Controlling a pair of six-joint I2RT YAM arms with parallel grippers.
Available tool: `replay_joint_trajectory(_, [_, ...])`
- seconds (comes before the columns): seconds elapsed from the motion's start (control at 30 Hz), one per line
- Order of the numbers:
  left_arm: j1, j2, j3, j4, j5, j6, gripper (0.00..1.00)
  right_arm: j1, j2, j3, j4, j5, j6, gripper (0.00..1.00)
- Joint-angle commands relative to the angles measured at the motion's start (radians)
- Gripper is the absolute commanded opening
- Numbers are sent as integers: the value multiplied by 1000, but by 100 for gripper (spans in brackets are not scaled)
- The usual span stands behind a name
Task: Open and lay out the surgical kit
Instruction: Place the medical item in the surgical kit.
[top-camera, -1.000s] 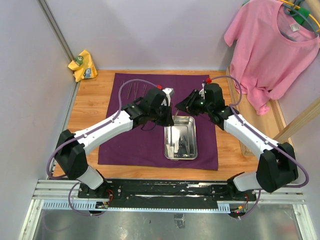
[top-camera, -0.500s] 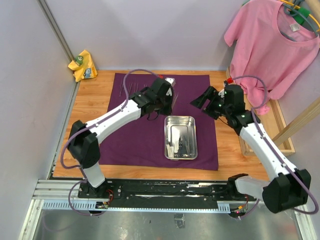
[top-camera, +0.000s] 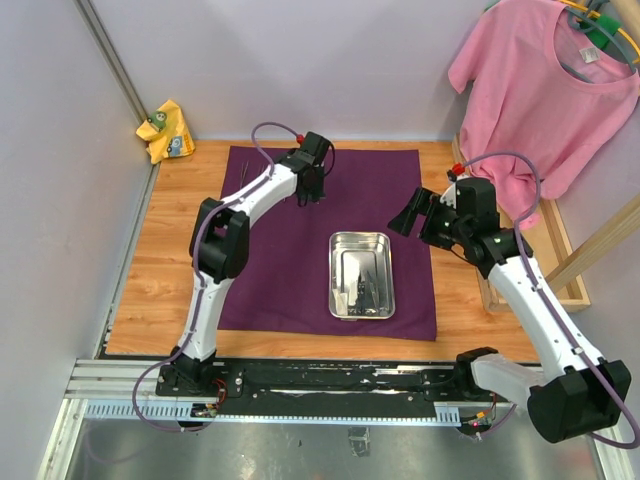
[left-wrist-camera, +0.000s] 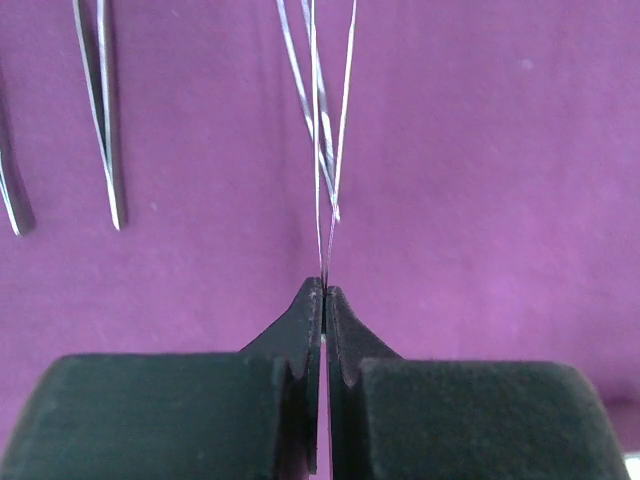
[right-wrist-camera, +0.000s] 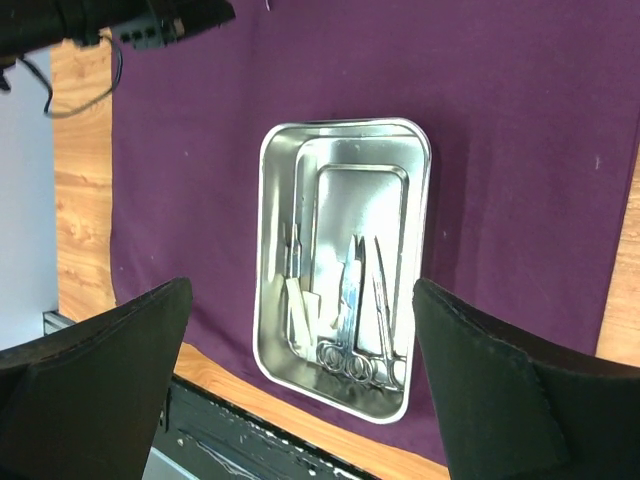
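The dark purple cloth (top-camera: 280, 270) lies spread flat on the table. On its right half sits the steel tray (top-camera: 343, 300), which holds scissors (right-wrist-camera: 352, 300), another slim instrument and small white gauze pieces (right-wrist-camera: 303, 310). My left gripper (top-camera: 309, 194) is over the cloth's far part, shut on slim metal forceps (left-wrist-camera: 333, 150) that point away from it close above the cloth (left-wrist-camera: 480, 150). Two more forceps (left-wrist-camera: 102, 120) lie on the cloth to their left. My right gripper (top-camera: 404, 214) hangs open and empty over the cloth just off the tray's (right-wrist-camera: 268, 200) back right corner.
A pink T-shirt (top-camera: 545, 90) hangs at the back right above a wooden rack (top-camera: 560, 250). A yellow rag (top-camera: 166, 130) sits in the back left corner. Bare wooden tabletop (top-camera: 175, 230) borders the cloth. The arms' base rail (top-camera: 330, 385) runs along the near edge.
My right gripper has opened and drawn back to the right of the tray. The left arm has swung from above the tray to the cloth's far part, still shut.
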Motion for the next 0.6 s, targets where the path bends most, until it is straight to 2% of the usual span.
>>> replay_joint_trajectory(0.0, [53, 98, 130, -46, -30, 4, 0, -14, 13, 5, -42, -38, -67, 93])
replay_joint_trajectory(0.3, [116, 179, 188, -59, -35, 17, 0, -13, 45, 3, -36, -68, -78, 93])
replay_joint_trajectory(0.57, [119, 209, 214, -60, -25, 39, 1, -14, 55, 1, -28, -75, -75, 94])
